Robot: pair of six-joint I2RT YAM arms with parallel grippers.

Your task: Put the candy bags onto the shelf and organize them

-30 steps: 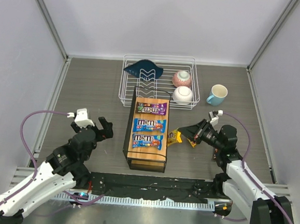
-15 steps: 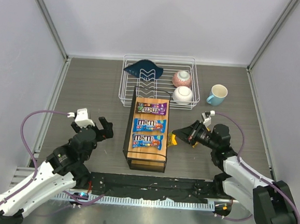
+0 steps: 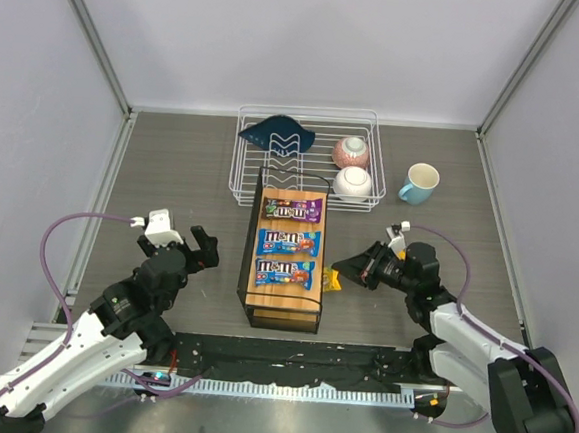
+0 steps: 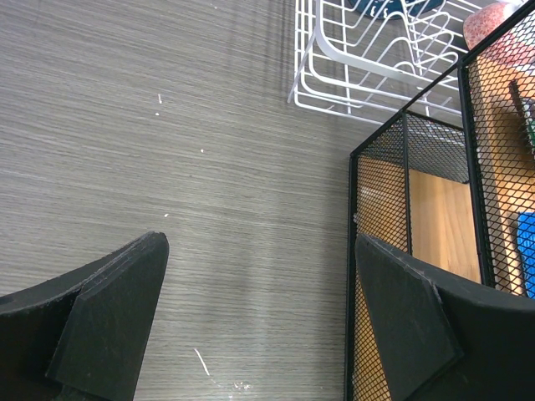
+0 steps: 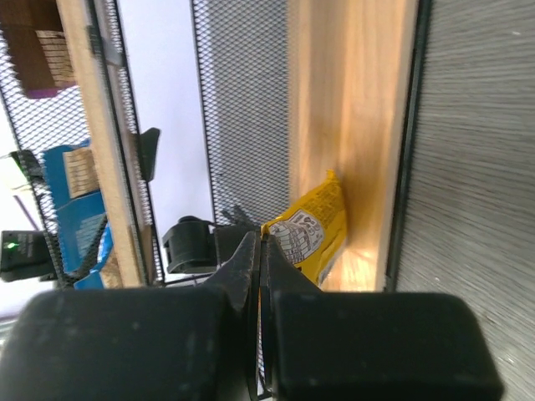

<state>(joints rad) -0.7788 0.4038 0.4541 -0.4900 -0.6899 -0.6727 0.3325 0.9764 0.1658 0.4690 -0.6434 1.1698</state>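
The shelf [image 3: 248,292] has a black frame and a wooden top, and stands mid-table. On its top lie a purple candy bag [image 3: 291,210] and two blue candy bags [image 3: 287,241] [image 3: 284,272]. My right gripper [image 3: 349,268] is shut on a yellow candy bag [image 3: 332,277] at the shelf's right side. In the right wrist view the yellow bag [image 5: 313,230] reaches in over the lower wooden board [image 5: 351,100]. My left gripper [image 3: 199,247] is open and empty, left of the shelf [image 4: 435,217], above bare table.
A white wire dish rack [image 3: 248,173] stands behind the shelf with a dark blue dish [image 3: 276,132] and two bowls [image 3: 352,151] [image 3: 353,183]. A light blue mug [image 3: 421,183] stands at the back right. Grey walls close in the table.
My right gripper has moved left toward the shelf with the yellow bag, which now reaches into the shelf's lower level. The left arm has not moved.
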